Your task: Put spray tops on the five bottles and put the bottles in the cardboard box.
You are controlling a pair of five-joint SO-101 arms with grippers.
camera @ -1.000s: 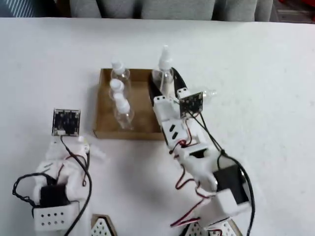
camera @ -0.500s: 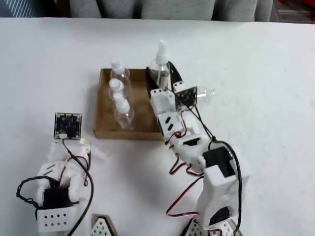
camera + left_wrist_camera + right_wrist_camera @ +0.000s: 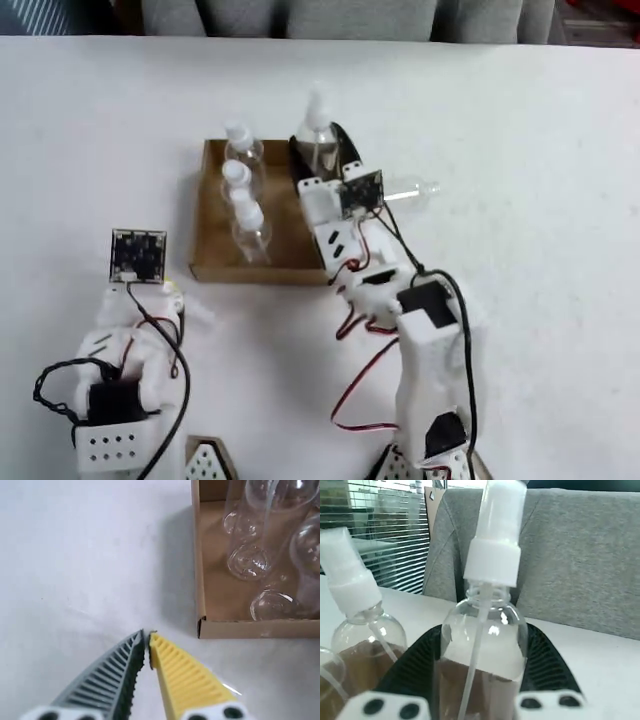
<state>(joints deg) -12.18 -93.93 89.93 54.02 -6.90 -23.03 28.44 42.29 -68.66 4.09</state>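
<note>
While the white-and-black right hand grips the clear plastic spray bottle upright at the far right corner of the shallow brown cardboard box, the high view shows how little room there is. The bottle stands close to the box's right wall, so if it is lowered slightly off line its base could catch that wall and tip. Three more clear bottles with white spray tops stand in a row along the box's left side, apart from the held one. A sideways swing of the arm could still knock them over like skittles. A fifth clear bottle lies on its side on the white worktop, just beside the right arm. I cannot tell whether it has its top, and a nudge from the arm or its loose wires might send it rolling off.

In the left wrist view, the left hand, with one grey finger and one yellow, is closed tip to tip on nothing, near the box's near corner. If it pushed forward it would shove the light box and upset the round bases inside.

In the right wrist view, the black fingers clasp the bottle's belly. The white spray top sits above visible neck threads, so it may not be screwed fully down. A bump could loosen it.
</note>
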